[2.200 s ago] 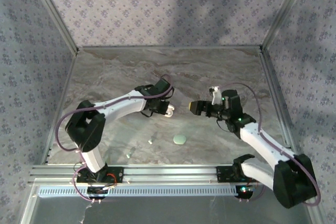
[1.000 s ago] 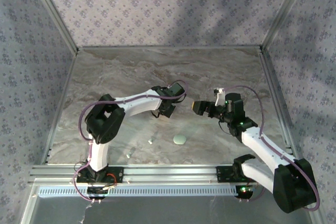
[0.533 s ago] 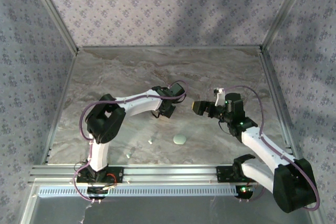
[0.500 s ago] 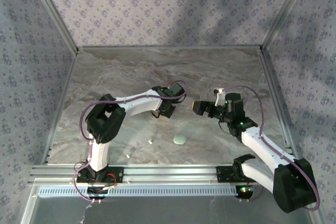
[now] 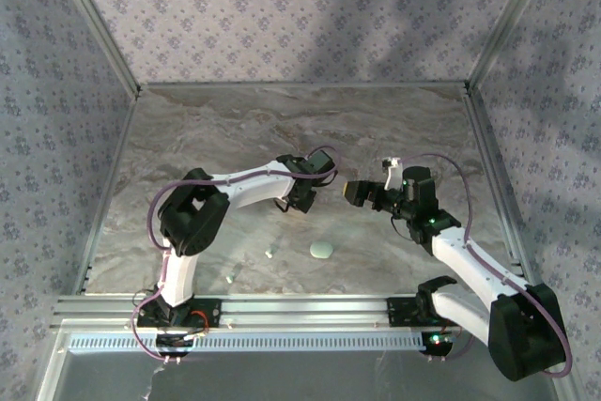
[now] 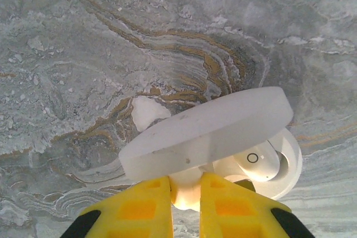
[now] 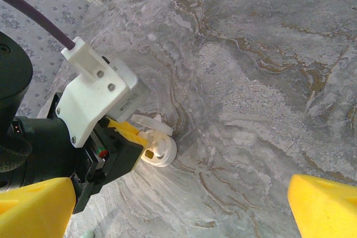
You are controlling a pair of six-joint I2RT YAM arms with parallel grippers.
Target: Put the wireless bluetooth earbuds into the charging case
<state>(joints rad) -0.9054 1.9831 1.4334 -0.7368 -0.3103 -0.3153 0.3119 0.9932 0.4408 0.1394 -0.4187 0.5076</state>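
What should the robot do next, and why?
Probably the right gripper, open and empty, should move toward the loose earbud on the table, because the left gripper is at an earbud in the open white case.

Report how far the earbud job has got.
Done: the white case is open, a seated earbud apparently inside. In hand: the left gripper is nearly shut on an earbud at that case's other slot; the right gripper is open. Left: a loose earbud and a second earbud lie near the mint case.
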